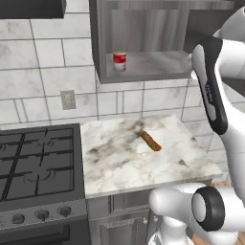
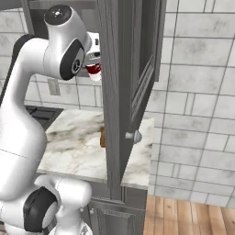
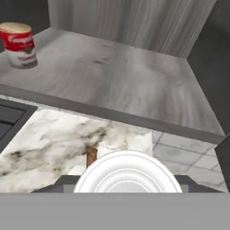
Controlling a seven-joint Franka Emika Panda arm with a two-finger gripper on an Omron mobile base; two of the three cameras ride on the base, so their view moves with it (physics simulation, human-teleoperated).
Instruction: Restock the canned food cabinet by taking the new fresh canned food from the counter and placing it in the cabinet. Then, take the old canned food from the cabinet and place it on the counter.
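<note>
Silvery lid of the new fresh canned food (image 3: pixel 127 173) sits right at the bottom of the hand view, between the fingers of the claw (image 3: pixel 127 182), which is closed around the can and carries it high, just short of the cabinet (image 1: pixel 143 72); from the right base view the same slim can (image 2: pixel 93 69) shows its dark red label beside the upper arm, level with the open cabinet front; ahead of the claw and slightly below lies the grey shelf (image 3: pixel 126 76), bare across its middle and right, while the old canned food (image 3: pixel 19 45) stands ahead and far to the left on that shelf; below the claw is the counter (image 1: pixel 124 158) with a small brown stick-like thing (image 1: pixel 150 141) on it; to place well I would judge: push forward over the shelf edge with the can upright, keep to the bare stretch well apart from the old can, lower until the base sits flat, only then release
</note>
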